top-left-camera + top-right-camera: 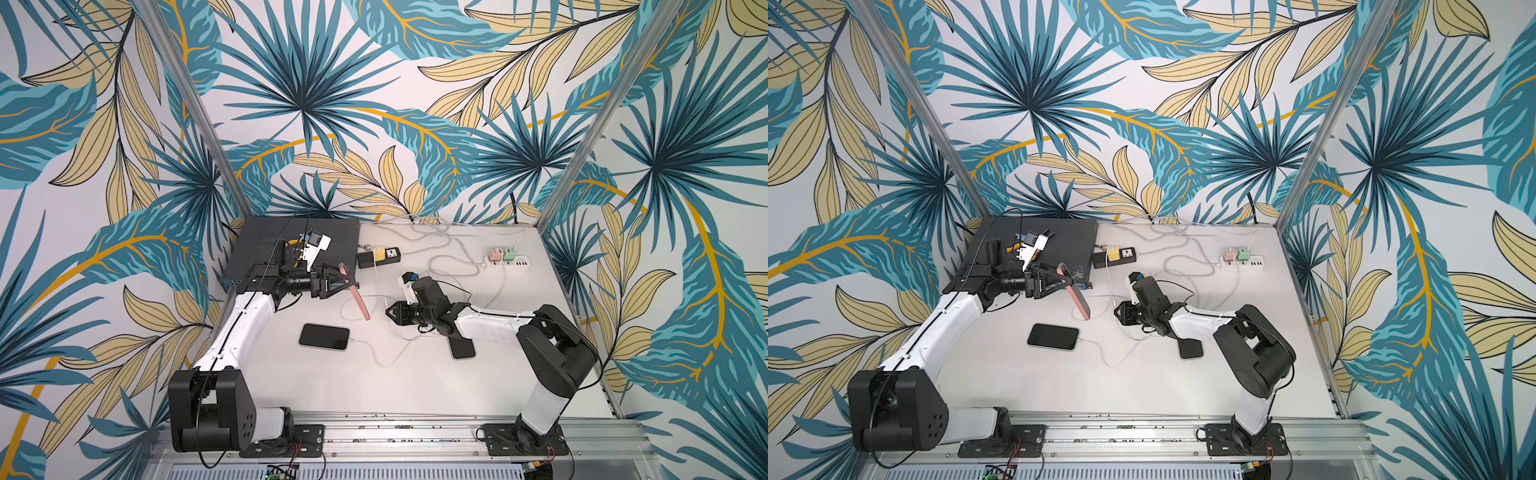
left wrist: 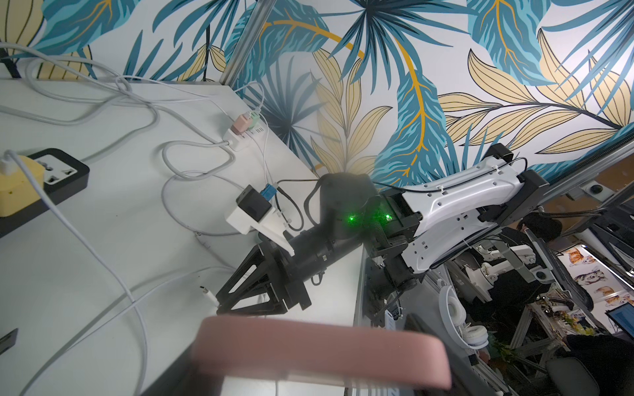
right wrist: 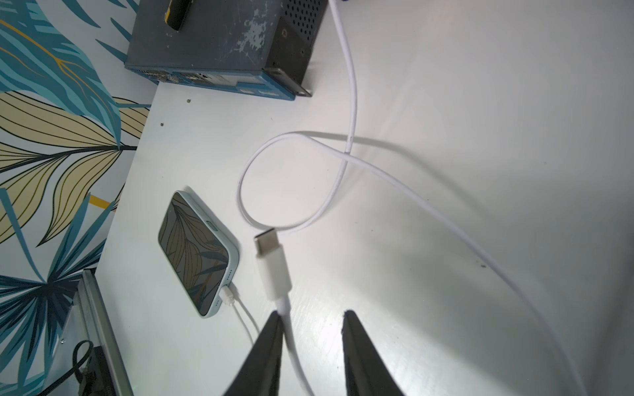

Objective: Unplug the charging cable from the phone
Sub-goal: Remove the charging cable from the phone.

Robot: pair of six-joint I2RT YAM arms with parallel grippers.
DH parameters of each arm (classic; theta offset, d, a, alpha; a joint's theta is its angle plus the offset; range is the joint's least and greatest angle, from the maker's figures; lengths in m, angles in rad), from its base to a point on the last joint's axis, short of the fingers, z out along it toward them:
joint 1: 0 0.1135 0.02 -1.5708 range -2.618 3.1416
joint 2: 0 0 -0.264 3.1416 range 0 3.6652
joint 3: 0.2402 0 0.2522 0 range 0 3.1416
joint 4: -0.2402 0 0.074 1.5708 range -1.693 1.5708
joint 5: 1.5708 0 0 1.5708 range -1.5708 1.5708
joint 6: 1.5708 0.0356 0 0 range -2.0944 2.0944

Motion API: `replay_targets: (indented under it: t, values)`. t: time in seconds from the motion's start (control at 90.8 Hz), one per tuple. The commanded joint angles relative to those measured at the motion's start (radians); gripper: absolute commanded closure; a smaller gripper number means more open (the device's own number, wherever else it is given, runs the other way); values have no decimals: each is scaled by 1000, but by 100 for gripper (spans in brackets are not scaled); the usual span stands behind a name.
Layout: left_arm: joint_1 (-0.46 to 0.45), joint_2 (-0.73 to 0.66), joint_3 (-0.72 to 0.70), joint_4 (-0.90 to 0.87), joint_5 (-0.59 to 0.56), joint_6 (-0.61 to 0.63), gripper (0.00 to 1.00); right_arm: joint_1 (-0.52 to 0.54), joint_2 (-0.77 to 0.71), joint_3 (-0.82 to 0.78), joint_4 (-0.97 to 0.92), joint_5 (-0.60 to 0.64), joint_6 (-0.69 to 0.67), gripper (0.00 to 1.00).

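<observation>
In both top views we see the left pincer point(image 1: 350, 286) clamped tight on the pink phone point(image 1: 358, 297), which it holds tilted above the white surface point(image 1: 415, 382), with the right pincer point(image 1: 390, 312) low near the phone's lower end. From the left wrist, the pink phone point(image 2: 319, 346) fills the blurred foreground. From the right wrist, the right pincer point(image 3: 312, 319) stands partly open and grips nothing: the charging cable point(image 3: 411, 195) runs along one finger point(image 3: 271, 343), its USB-C plug point(image 3: 272, 271) free, beside a pale blue phone point(image 3: 195, 250) lying flat with a second cable point(image 3: 230, 295) plugged in.
</observation>
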Motion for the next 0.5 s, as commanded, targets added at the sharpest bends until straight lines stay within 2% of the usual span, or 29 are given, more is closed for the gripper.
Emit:
replay_targets:
  t: [0.0,0.253,0.485]
  values:
    - [7,-25,-2,29,51,-2,69,-14,-31,3,10,-41,-19,55]
    - [8,-26,-4,27,54,0,69,-37,-85,-3,78,-159,-84,38]
    - [8,-26,-4,24,66,3,69,-76,-103,9,200,-439,-116,22]
